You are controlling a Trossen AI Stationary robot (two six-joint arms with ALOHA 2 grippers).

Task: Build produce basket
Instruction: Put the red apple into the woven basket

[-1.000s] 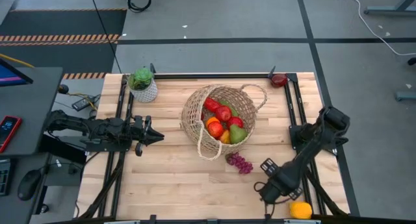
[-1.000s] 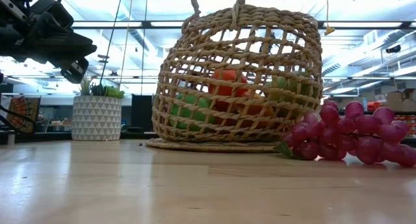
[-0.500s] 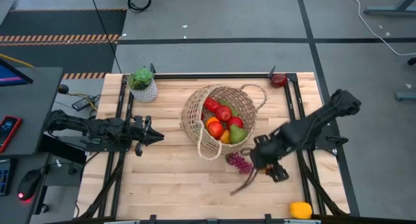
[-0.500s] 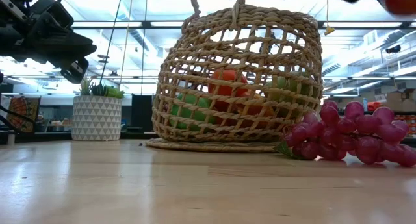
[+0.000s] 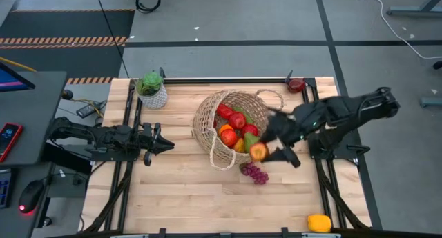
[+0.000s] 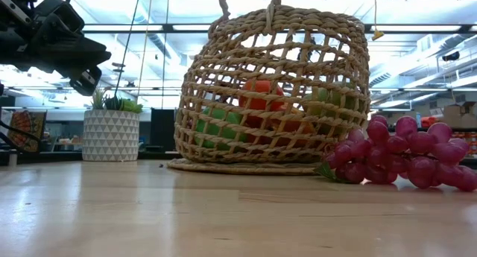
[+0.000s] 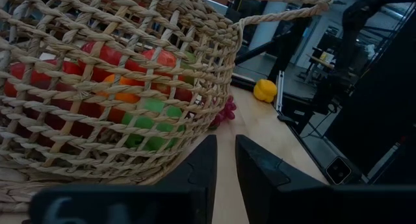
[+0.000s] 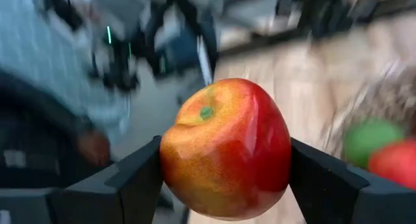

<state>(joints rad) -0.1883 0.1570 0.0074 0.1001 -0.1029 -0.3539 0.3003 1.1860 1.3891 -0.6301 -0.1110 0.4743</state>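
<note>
The woven tan basket (image 5: 231,124) stands mid-table with red apples, an orange, a green apple and a pear inside. Just off its near right rim a red-and-yellow apple (image 5: 258,152) hangs above the table in my right gripper (image 5: 271,144), which is shut on it. Purple grapes (image 5: 254,173) lie on the table below the apple, beside the basket's foot (image 6: 246,166). A yellow pepper (image 5: 319,223) lies at the near right corner. My left gripper (image 5: 164,145) is shut and empty, level, to the left of the basket. My right gripper pinches the apple by two opposite sides (image 8: 170,160) between its two fingers (image 8: 127,178). The fingers come from the table's right, slanting a little down. The apple is lifted clear, with its stem dimple (image 8: 206,112) turned toward the wrist.
A small white pot with a green plant (image 5: 152,90) stands at the far left corner. A small red thing (image 5: 296,84) sits at the far right corner. Black rails run along the table's left and right edges. Bare wood lies across the near half.
My right gripper has risen from the near right corner beside the yellow pepper and swung toward the far left, to the basket's near right rim. It has rolled and tipped from pointing down toward level. The apple has come with it, lifted clear of the table.
</note>
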